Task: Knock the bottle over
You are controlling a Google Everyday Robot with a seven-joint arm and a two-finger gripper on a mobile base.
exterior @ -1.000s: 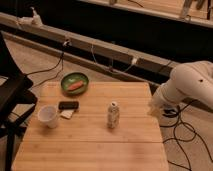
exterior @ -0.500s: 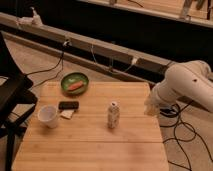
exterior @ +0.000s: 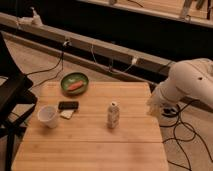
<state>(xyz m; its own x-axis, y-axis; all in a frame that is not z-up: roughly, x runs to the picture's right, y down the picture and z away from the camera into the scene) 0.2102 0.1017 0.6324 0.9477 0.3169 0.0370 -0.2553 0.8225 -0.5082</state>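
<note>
1. The gripper (exterior: 154,107) hangs at the right edge of the wooden table (exterior: 100,150), under the thick white arm (exterior: 192,82).
2. How wide the gripper is open, and whether it holds something, I cannot tell.
3. The bottle (exterior: 113,115) stands upright on the table, left of the gripper in the view, apart from it.
4. Beyond the bottle, far from the gripper, are a white cup (exterior: 48,116) and a green bowl (exterior: 75,83).
</note>
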